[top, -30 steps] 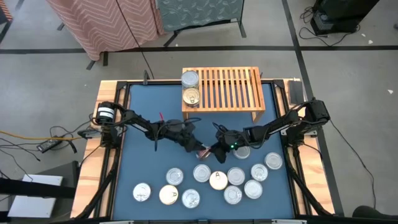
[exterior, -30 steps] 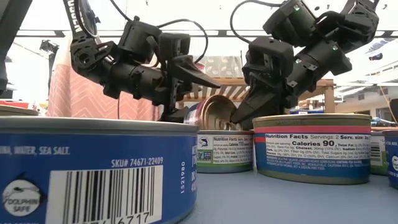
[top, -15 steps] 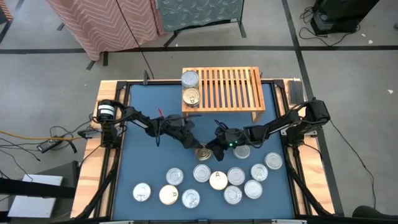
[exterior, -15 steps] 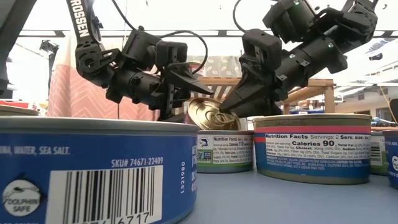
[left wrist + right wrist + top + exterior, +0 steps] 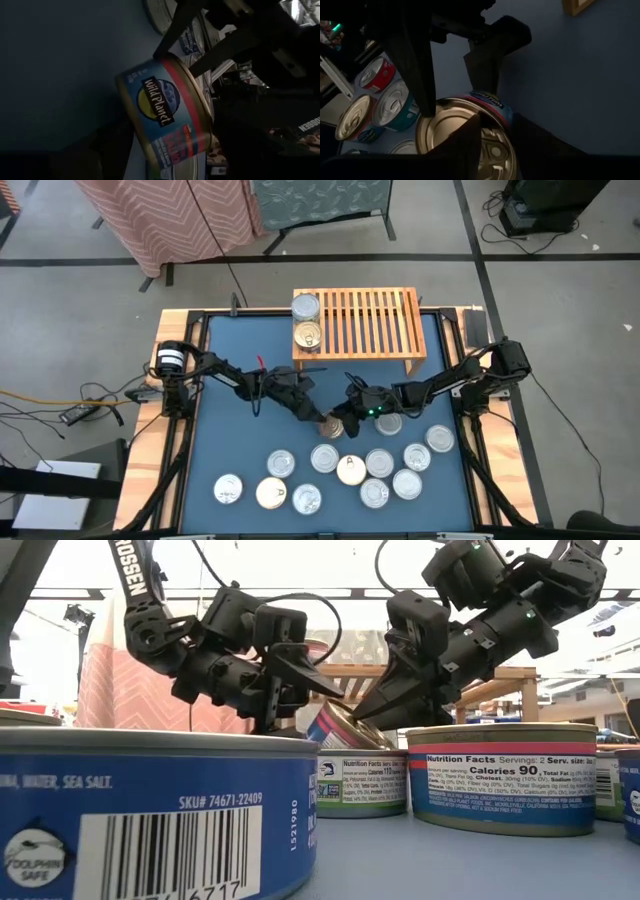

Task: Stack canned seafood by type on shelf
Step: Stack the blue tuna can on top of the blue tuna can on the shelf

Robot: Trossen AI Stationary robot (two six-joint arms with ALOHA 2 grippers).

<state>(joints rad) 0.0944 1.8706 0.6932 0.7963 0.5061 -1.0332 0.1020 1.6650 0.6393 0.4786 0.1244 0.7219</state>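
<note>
Right end effector pinches one tilted can (image 5: pixel 345 728), the left open at it — mid-table, shelf (image 5: pixel 370 325) well apart.

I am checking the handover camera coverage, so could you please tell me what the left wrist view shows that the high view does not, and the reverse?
Only the left wrist view shows the tilted can's side label, blue with a red band, reading Wild Planet. Only the high view shows the shelf with two cans at its left end, and the loose cans grouped on the table. Both show that tilted can with the left hand and right hand meeting at it, mid-table.
</note>
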